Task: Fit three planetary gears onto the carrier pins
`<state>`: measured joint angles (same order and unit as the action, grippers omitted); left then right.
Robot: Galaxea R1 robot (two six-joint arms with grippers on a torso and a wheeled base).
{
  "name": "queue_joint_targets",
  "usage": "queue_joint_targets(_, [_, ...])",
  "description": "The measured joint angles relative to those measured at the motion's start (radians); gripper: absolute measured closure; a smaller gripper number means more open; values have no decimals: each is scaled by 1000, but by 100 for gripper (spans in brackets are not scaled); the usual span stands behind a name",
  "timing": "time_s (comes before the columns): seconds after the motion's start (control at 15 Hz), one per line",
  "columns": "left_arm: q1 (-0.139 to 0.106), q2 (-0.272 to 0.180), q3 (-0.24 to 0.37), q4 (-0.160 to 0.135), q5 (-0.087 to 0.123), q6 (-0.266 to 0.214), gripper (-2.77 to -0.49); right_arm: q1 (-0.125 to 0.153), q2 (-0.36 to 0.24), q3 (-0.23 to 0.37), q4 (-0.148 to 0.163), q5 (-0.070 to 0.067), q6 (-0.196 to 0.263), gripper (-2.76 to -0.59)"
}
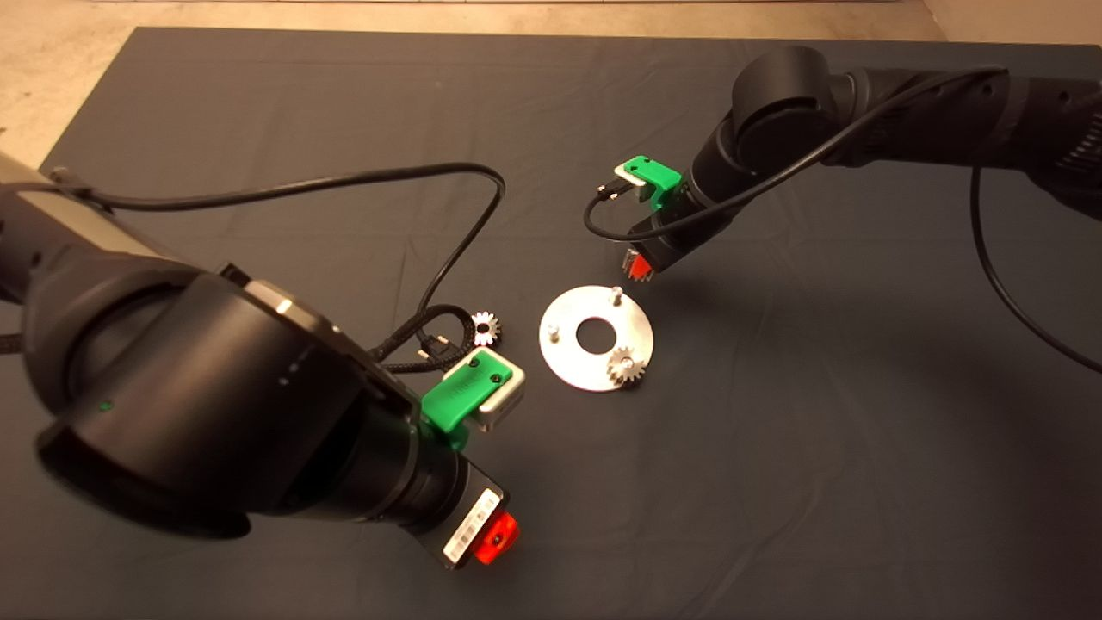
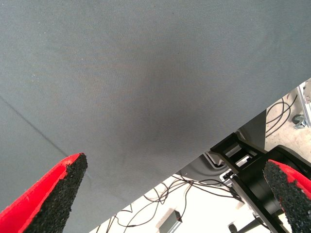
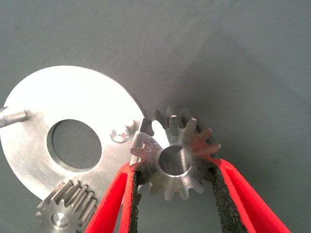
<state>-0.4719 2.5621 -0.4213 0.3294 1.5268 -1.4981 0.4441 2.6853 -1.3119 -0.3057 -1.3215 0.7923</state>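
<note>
Silver disc: a flat round metal disc (image 1: 597, 337) with a large centre hole lay on the dark mat (image 1: 775, 482), roughly mid-table.
Carrier pins: three short studs stood on the disc; the far pin (image 1: 616, 294) and the left pin (image 1: 554, 332) were bare, and the third was hidden under a gear.
Seated gear: one planetary gear (image 1: 626, 367) sat on the near-right pin, flat on the disc.
Held gear: a second gear (image 3: 176, 156) was pinched between the red fingers of the right gripper (image 1: 639, 265), pads closed on its toothed rim, centre hole facing down. It hung just beyond the disc's far edge, near the far pin but not yet over it.
Spare gear: the third gear (image 1: 485, 327) lay on the mat left of the disc, close to the left arm's cable.
Left gripper: the left gripper (image 1: 497, 537) was parked near the front of the mat, well apart from the disc; its fingers (image 2: 60, 194) stood wide with nothing between them.
Step in hand: judged to be bringing the held gear to the far pin.
Doing it well: the bore probably needed centring squarely above the stud with the gear kept level, then a straight, slow descent; letting go only once the gear sat flat seemed wise.
Risk: a tilted gear could jam on the pin's tip, or its teeth could ride onto those of the seated gear.
</note>
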Motion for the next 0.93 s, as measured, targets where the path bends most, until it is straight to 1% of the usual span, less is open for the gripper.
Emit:
queue_joint_targets(0.07, [0, 0, 0, 0, 0, 0, -264, 17, 3, 0, 7, -4, 0, -92])
queue_joint_targets(0.13, [0, 0, 0, 0, 0, 0, -264, 30, 9, 0, 16, -4, -1, -92])
queue_joint_targets(0.2, [0, 0, 0, 0, 0, 0, -264, 37, 16, 6, 20, -3, -1, -91])
queue_joint_targets(0.4, [0, 0, 0, 0, 0, 0, -264, 35, 23, 37, 37, -1, -1, -92])
queue_joint_targets(0.53, [0, 0, 0, 0, 0, 0, -264, 35, 21, 61, 39, -7, -1, -91])
queue_joint_targets(0.73, [0, 0, 0, 0, 0, 0, -264, 35, 13, 115, 47, -7, -1, -92])
queue_joint_targets(0.8, [0, -1, 0, 0, 0, 0, -264, 35, 8, 128, 56, -11, -1, -92])
queue_joint_targets(0.93, [0, -2, 0, 0, 0, 0, -264, 31, -1, 128, 59, -22, -1, -91])
